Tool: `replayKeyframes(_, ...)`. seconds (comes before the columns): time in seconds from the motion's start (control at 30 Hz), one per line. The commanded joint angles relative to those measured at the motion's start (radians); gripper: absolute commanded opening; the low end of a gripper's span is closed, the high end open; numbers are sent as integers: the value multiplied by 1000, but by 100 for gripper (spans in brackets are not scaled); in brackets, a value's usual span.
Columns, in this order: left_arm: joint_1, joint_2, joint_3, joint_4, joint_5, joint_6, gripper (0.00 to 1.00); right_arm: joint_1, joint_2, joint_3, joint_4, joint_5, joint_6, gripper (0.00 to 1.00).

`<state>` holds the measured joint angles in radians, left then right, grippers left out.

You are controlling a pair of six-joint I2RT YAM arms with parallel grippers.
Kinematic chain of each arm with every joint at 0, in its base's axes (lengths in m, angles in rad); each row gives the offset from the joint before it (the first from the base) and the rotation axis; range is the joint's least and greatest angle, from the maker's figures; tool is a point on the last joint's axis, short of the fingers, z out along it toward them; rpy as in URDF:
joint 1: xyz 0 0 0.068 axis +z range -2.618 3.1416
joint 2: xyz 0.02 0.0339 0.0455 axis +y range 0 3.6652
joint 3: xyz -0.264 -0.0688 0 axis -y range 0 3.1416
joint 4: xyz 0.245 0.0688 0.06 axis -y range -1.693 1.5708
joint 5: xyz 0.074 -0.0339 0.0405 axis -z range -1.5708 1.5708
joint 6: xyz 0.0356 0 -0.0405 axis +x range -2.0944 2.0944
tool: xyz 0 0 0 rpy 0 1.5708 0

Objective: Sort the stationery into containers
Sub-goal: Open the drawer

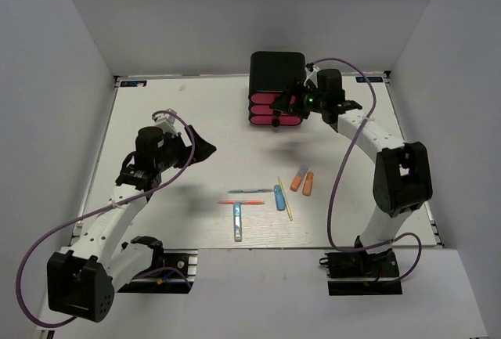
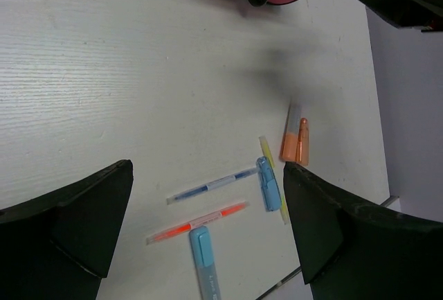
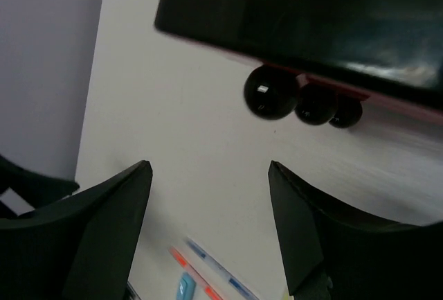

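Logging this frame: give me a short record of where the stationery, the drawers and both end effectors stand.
stationery: seven pieces, all loose on the table
orange markers: two, side by side, right of the cluster
blue marker: next to the yellow stick
red stick: beside the thin pen
light blue marker: nearest the arms
drawers: three, pink, stacked in the black cabinet
left end effector: open, empty, behind and left of the pens
right end effector: open, empty, before the knobs
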<state>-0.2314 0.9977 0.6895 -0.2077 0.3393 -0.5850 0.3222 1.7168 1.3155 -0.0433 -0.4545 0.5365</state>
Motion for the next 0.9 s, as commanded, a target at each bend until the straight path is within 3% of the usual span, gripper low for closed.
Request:
replayKeyframes(0.0,-3,-30,-27,-24,-31,-13,99,17,50,70,82,100,158,73)
replayKeyframes(0.1,-3,-39,-36,-33,-42,-22,99,28,98,113,79,160,168,62)
replayKeyframes(0.23,-3,-39,-27,-44,-51,-22,99,29,156,175,74,201,177,57)
replayKeyframes(0.57,-13,-39,-27,-55,-51,-22,99,46,207,206,82,326,183,56)
replayKeyframes(0.67,-13,-39,-27,-55,-51,-22,99,48,208,191,91,335,186,42)
replayKeyframes(0.7,-13,-39,-27,-55,-51,-22,99,49,204,180,97,339,184,34)
replayKeyframes(0.73,-13,-39,-27,-55,-51,-22,99,48,199,169,102,343,183,20)
replayKeyframes(0.77,-13,-39,-27,-55,-51,-22,98,49,195,162,106,341,184,14)
replayKeyframes(0.87,-13,-39,-27,-29,-42,-22,94,44,150,108,99,329,177,10)
